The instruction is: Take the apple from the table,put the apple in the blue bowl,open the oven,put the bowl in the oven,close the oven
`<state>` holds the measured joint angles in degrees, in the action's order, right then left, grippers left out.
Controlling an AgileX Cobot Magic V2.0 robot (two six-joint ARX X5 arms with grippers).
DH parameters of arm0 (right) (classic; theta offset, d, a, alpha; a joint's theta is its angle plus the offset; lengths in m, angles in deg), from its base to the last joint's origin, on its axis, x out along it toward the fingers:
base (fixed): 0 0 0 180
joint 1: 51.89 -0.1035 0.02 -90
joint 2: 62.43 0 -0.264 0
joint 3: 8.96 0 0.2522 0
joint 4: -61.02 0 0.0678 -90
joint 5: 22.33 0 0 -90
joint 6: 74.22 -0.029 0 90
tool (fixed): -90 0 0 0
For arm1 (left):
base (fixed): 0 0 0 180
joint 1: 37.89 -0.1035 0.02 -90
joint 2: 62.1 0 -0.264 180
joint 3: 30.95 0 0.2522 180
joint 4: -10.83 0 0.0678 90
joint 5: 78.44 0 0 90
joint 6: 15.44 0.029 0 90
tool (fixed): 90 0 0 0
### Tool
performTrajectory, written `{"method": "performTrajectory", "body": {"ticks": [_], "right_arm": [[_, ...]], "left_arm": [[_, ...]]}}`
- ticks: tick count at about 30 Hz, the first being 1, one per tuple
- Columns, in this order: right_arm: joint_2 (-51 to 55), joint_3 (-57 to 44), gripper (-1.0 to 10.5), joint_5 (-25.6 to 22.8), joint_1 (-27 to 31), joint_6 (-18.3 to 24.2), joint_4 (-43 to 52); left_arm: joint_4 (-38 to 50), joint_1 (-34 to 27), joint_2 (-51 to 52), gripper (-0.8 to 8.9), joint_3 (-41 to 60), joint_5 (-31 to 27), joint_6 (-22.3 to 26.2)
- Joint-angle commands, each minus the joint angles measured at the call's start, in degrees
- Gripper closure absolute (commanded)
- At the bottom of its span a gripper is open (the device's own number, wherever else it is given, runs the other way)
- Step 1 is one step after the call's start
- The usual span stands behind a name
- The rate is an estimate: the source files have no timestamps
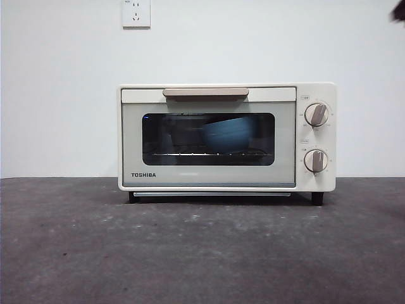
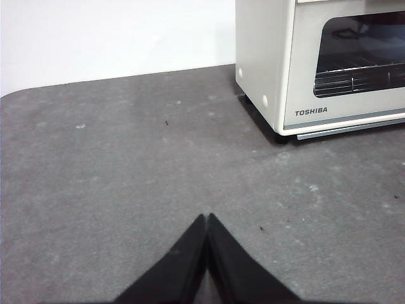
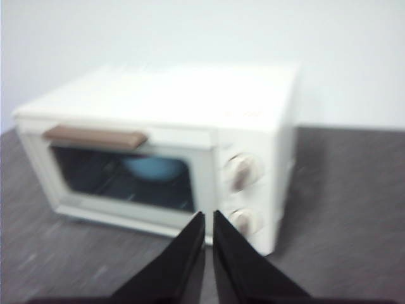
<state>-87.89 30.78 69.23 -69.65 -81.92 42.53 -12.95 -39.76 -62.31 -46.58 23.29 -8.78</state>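
The left hand (image 2: 207, 218) hangs low over the table (image 2: 114, 177), its two black jaws pressed together at the tips and holding nothing; it sits off to the oven's (image 2: 316, 63) side, well apart from it, near the corner by the Toshiba lettering. The right hand (image 3: 209, 215) is raised above the table in front of the oven's knob side, its jaws nearly together with only a thin slit between them, also empty. Its picture is blurred, so finer detail there cannot be read. In the front view only a black tip shows at a top corner.

The oven (image 1: 226, 136) stands on the table with its door shut flush and the beige bar handle (image 1: 205, 92) along the door's top edge. Through the dark glass the blue bowl (image 1: 229, 134) sits on the wire rack, toward the knob side of the chamber. The apple cannot be seen; the glass is too dark to show whether it lies inside the bowl, and none lies on the table in front of the oven.

Judging from this, every step looks done: bowl inside, door closed, both hands clear. Nothing seems left beyond the arms resting.

The oven's long axis runs side to side along the back wall, and its door faces the front camera squarely. The bowl sits tilted, mouth up.
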Motion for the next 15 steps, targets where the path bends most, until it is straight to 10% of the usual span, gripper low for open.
{"method": "performTrajectory", "body": {"ticks": [1, 15], "right_arm": [[4.66, -3.28, 9.4, 0.52, 4.13, 1.31, 0.02], [24.20, -22.27, 9.4, -0.26, 16.06, 3.21, 1.75]], "left_arm": [[-1.09, -0.11, -0.07, 8.06, 0.85, 0.09, -0.26], [-1.09, -0.11, -0.07, 8.06, 0.85, 0.09, -0.26]]}}
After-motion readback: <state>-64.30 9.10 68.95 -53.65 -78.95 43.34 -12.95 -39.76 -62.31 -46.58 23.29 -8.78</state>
